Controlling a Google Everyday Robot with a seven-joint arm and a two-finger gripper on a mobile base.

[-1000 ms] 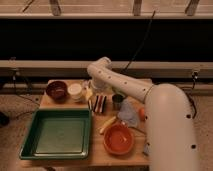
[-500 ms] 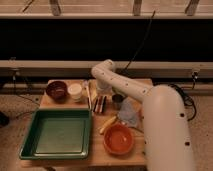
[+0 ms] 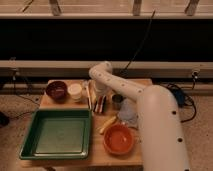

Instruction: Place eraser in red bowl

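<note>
The eraser (image 3: pixel 100 104), a small dark block with reddish and pale stripes, sits on the wooden table (image 3: pixel 131 159) near its middle. My gripper (image 3: pixel 99 95) points down right over it from the white arm's bent wrist (image 3: pixel 101 73). I cannot tell whether it touches the eraser. The red bowl (image 3: pixel 119 139), wide, shallow and orange-red, stands at the table's front right, apart from the gripper, and looks empty.
A green tray (image 3: pixel 30 143) fills the front left. A dark maroon bowl (image 3: pixel 56 90) and a small white cup (image 3: pixel 75 91) stand at the back left. A dark cup (image 3: pixel 117 101), a blue-grey sponge (image 3: pixel 128 113) and a yellow item (image 3: pixel 107 125) lie between the eraser and the bowl.
The arm's wrist has shifted slightly to the right and down. The eraser stays below the gripper in about the same spot.
</note>
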